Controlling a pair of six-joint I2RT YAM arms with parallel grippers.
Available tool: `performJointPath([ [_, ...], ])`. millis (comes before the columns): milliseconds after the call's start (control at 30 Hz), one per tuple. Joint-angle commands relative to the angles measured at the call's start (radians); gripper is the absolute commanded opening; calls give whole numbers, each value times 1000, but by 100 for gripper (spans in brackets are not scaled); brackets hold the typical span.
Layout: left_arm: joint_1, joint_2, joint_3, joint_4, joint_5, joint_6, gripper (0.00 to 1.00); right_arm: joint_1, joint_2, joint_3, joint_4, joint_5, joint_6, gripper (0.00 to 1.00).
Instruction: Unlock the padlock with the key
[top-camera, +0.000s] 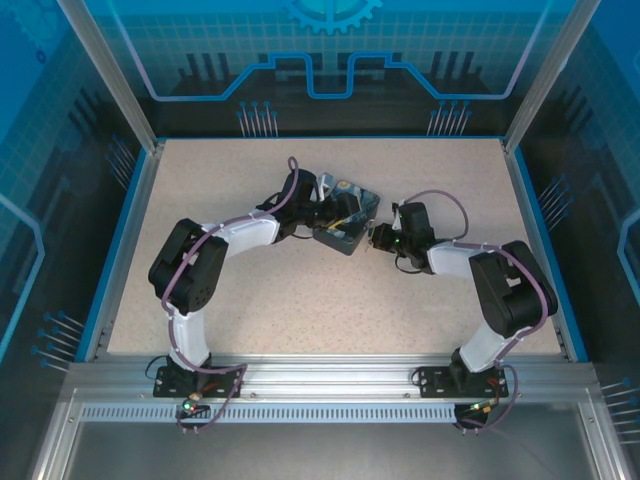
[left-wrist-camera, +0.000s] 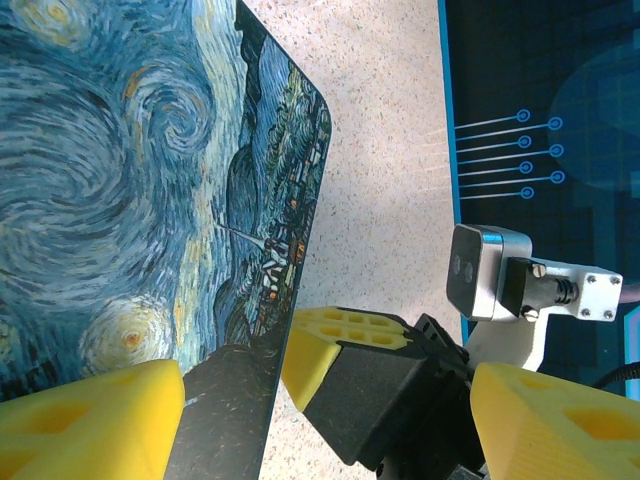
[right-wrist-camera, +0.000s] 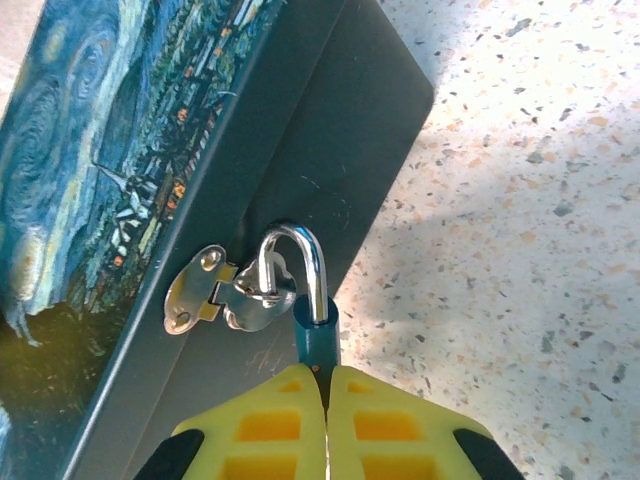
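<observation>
The padlock (right-wrist-camera: 316, 330) has a silver shackle and a teal body and hangs from the silver hasp (right-wrist-camera: 215, 290) on the dark side of the swirl-painted box (top-camera: 345, 222). My right gripper (right-wrist-camera: 327, 385) is shut, its yellow pads pressed together right at the lock body's lower end. The key is hidden between those pads. My left gripper (left-wrist-camera: 325, 400) stands open wide at the box's edge (left-wrist-camera: 225, 400). One of its yellow fingers (left-wrist-camera: 90, 425) lies over the painted lid and the other is off to the right. The right gripper's fingers (left-wrist-camera: 345, 345) sit in that gap.
The box lies flat on the speckled tabletop (top-camera: 300, 300) between the two grippers. A blue rim (top-camera: 120, 250) and dark, blue-patterned side walls bound the table. The right arm's wrist camera (left-wrist-camera: 485, 270) sits close to my left fingers.
</observation>
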Motion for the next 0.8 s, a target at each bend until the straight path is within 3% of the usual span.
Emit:
performJointPath([
  [0,4,50,-12,-104,-35,10,78,-2,-23,26,-90,133,-34,6],
  [500,2,53,-12,-99,-33,3,78,48,3,106,-182,268,-72,6],
  [767,0,58,-14,-96,-34,-2,78,36,7,115,-154,234,83,7],
])
